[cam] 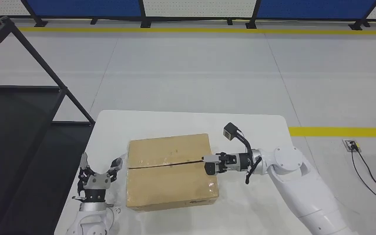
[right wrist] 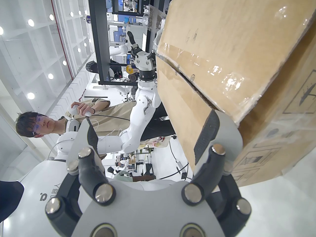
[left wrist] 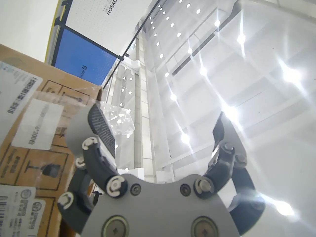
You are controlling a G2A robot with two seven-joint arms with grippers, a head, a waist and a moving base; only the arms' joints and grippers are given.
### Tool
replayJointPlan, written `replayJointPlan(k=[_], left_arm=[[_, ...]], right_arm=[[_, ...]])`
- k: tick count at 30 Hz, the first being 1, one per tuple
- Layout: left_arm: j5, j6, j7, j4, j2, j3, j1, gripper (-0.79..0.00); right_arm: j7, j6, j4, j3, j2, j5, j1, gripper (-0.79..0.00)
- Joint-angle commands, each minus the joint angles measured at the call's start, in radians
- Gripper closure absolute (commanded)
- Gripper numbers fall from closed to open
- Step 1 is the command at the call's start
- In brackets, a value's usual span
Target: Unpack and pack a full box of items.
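Brown cardboard box (cam: 170, 170), flaps closed, slit seam (cam: 167, 164) across top, sits mid white table (cam: 258, 126). Right gripper (cam: 207, 165) at box's right edge, level with seam, jaws spread, nothing held; one finger (right wrist: 209, 129) just beside box's top edge. Left gripper (cam: 98, 164) near box's left side, pointing up, jaws spread, empty.

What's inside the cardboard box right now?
Not visible. The cardboard box has its top flaps folded shut, clear tape cut along the seam; they cover whatever is inside.
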Motion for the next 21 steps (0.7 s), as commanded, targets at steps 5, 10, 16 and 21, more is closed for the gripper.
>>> replayJointPlan(k=[5,10,16,21], left_arm=[[0.012,-0.023,0.002,-0.004,-0.005,0.001,0.007,-0.785],[0.047,-0.058,-0.01,-0.027,-0.007,-0.004,0.038,-0.785],[0.08,-0.085,-0.018,-0.043,-0.01,-0.001,0.077,-0.785],[0.09,-0.097,-0.011,-0.051,-0.014,-0.003,0.096,-0.785]], right_arm=[[-0.002,0.005,-0.001,-0.002,0.001,-0.001,0.002,-0.785],[-0.027,-0.005,-0.001,-0.006,-0.002,0.008,0.003,-0.785],[-0.063,-0.002,0.005,-0.03,-0.01,0.005,0.015,-0.785],[-0.075,-0.015,0.011,-0.044,-0.017,0.023,0.025,-0.785]])
